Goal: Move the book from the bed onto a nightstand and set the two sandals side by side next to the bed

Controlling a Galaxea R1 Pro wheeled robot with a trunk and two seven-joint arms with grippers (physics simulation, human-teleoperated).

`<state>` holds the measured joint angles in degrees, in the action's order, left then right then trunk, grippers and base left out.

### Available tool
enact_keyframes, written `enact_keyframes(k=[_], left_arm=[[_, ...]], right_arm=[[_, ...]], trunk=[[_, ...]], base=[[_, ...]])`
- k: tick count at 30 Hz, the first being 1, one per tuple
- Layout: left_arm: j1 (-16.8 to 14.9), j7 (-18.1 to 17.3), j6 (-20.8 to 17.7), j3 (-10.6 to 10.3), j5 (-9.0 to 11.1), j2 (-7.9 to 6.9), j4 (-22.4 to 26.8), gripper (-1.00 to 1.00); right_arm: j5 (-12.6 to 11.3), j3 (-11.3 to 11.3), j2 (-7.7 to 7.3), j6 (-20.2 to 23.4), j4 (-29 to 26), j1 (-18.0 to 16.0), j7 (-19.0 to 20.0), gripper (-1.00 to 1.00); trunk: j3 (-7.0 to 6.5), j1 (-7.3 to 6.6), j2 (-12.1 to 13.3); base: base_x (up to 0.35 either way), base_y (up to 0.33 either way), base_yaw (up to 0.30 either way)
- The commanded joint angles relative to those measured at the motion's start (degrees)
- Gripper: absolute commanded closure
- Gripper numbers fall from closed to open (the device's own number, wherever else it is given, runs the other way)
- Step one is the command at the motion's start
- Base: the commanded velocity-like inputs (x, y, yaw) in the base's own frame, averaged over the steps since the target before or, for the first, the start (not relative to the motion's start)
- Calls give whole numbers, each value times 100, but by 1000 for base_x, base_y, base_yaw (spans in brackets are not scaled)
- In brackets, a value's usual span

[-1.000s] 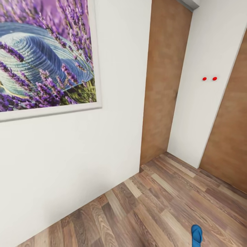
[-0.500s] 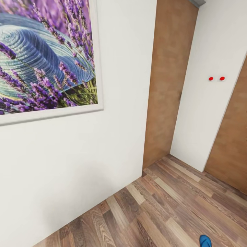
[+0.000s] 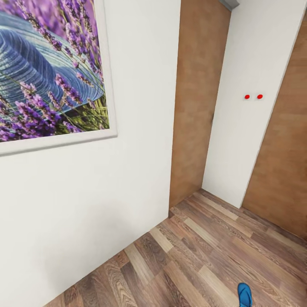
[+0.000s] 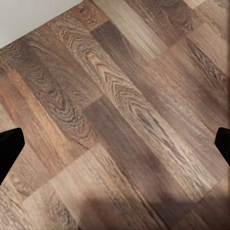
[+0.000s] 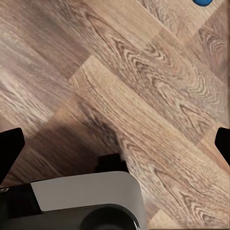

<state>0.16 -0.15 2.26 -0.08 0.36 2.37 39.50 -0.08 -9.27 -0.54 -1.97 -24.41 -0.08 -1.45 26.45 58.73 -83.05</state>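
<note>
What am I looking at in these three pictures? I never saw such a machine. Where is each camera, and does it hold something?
This is a simulated wheeled robot with two arms. The head camera looks at a white wall with a lavender picture, a wood-plank floor and one blue sandal lying on it. The other two cameras sit near each gripper, looking down at the floor. The dark tips at the edges are the fingers of the left gripper and right gripper, spread wide, holding nothing.

Wood-plank floor (image 3: 200, 256) with one blue sandal (image 3: 244, 294)
</note>
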Motion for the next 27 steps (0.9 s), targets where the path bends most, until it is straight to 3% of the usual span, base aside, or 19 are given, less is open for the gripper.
enact_keyframes(k=[1, 19, 27], left_arm=[[2, -2, 11, -3, 2, 0, 5, -100], [2, 6, 11, -10, -1, 0, 5, -100], [2, 7, 11, -10, -1, 0, 5, -100]], right_arm=[[-1, -7, 2, -14, 1, -1, -5, -100], [-1, -10, -8, -23, 15, -1, -5, -100], [-1, -13, -1, -23, 15, -1, -5, -100]], trunk=[[6, 0, -2], [11, 0, -2], [11, 0, -2]], base=[[0, 0, -108], [4, 0, -19], [214, 0, 0]])
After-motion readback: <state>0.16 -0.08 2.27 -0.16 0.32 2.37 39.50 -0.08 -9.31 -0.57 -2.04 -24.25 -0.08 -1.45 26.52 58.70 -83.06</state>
